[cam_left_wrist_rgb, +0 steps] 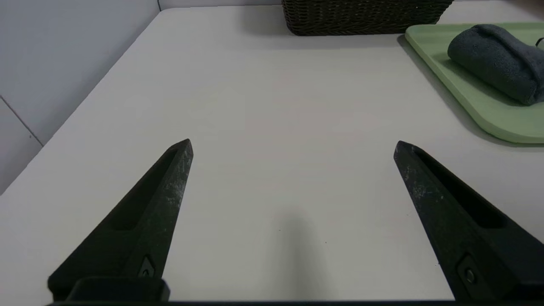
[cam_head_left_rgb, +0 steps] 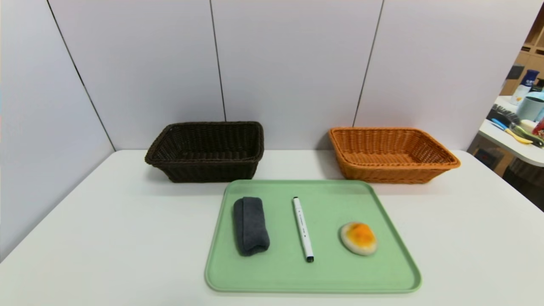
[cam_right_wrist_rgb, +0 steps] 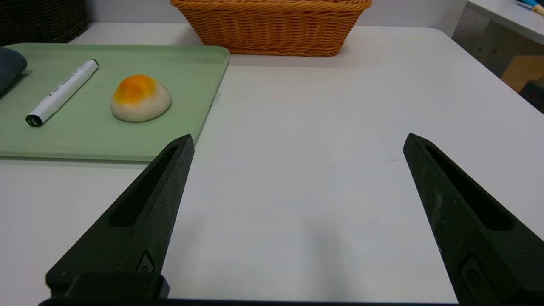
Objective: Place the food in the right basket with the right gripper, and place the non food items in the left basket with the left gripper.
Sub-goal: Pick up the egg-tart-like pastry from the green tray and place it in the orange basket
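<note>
A green tray (cam_head_left_rgb: 323, 276) in the table's middle holds a rolled grey cloth (cam_head_left_rgb: 250, 225), a white marker pen (cam_head_left_rgb: 302, 228) and an orange-topped bun (cam_head_left_rgb: 358, 238). Behind it stand a dark brown basket (cam_head_left_rgb: 207, 151) on the left and an orange basket (cam_head_left_rgb: 389, 154) on the right; nothing shows inside either. My left gripper (cam_left_wrist_rgb: 293, 144) hovers open over bare table, left of the tray (cam_left_wrist_rgb: 480, 102) and cloth (cam_left_wrist_rgb: 497, 61). My right gripper (cam_right_wrist_rgb: 297, 140) is open over bare table to the right of the tray (cam_right_wrist_rgb: 106, 140), with the bun (cam_right_wrist_rgb: 140, 98) and pen (cam_right_wrist_rgb: 63, 92) beyond it. Neither arm shows in the head view.
White wall panels close off the back and left of the white table (cam_head_left_rgb: 106, 238). A second table (cam_head_left_rgb: 516, 140) with bottles and tools stands off to the far right, past the table's right edge.
</note>
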### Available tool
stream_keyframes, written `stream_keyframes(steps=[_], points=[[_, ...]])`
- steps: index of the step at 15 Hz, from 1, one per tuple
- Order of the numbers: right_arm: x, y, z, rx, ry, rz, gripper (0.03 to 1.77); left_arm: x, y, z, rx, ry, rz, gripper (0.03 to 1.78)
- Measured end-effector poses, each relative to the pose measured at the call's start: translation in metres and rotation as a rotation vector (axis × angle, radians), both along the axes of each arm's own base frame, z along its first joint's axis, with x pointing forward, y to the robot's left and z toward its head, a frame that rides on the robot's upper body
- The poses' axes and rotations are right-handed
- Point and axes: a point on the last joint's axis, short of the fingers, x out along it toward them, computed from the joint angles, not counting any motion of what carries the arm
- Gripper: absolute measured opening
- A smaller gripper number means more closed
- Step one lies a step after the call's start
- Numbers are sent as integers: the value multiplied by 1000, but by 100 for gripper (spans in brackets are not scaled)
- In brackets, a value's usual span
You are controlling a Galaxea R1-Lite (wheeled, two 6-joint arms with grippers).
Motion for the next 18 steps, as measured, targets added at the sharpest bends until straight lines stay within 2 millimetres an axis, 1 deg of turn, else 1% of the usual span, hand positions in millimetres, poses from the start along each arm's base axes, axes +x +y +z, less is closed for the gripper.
stream_keyframes(steps=[3, 5, 7, 10, 12, 14, 15, 17, 18], points=[[-1, 0, 3, -1, -8, 10, 170, 0, 0, 0, 35, -1, -11, 169], [-5, 0, 13, -2, -20, 13, 170, -3, 0, 7, 36, -13, -15, 169], [-15, 0, 30, -3, -15, 13, 170, -11, 0, 26, 33, -26, -23, 169], [-34, 0, 58, -20, 25, 22, 170, -31, -1, 68, 26, -8, -56, 169], [-39, 0, 86, -33, 38, 31, 170, -33, -1, 100, 24, 13, -67, 169], [-37, 0, 126, -39, 25, 43, 170, -26, -1, 137, 24, -2, -69, 169], [-34, 0, 148, -39, 20, 49, 170, -20, -2, 158, 24, -7, -71, 169], [-17, 1, 190, -41, 37, 59, 170, -1, -2, 199, 25, -11, -73, 169], [-3, 1, 212, -41, 54, 64, 170, 11, -2, 216, 27, -5, -75, 169]])
